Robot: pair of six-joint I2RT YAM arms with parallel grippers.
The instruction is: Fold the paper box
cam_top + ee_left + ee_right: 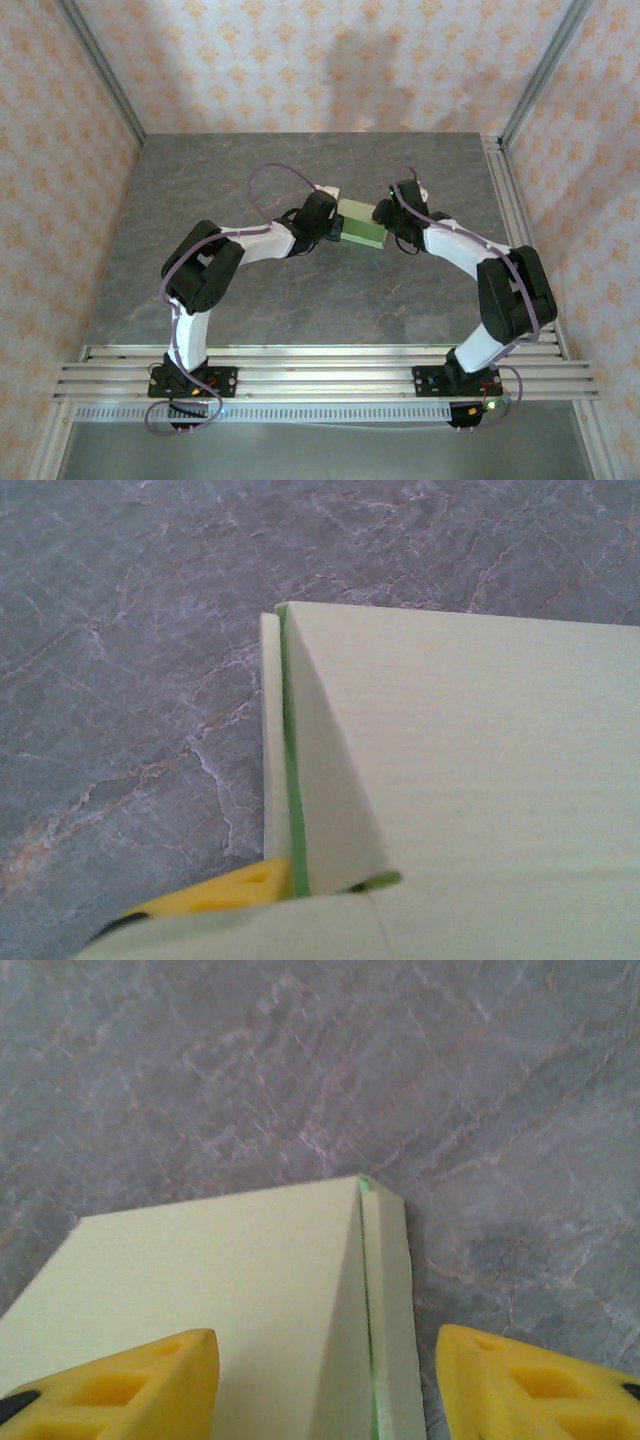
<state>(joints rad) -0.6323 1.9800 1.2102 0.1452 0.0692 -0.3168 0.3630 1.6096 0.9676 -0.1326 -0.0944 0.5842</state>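
Pale yellow-green paper box (362, 225) against grey marbled table (300, 300).

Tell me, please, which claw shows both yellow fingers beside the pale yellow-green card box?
The right claw: its two fingers flank an edge of the pale yellow-green card box; the left claw shows one.

No legible text, label, brand, number or sign. The visible faces of the paper box (480, 760) are plain, unprinted card; the desk (120, 630) carries only marbled veining.
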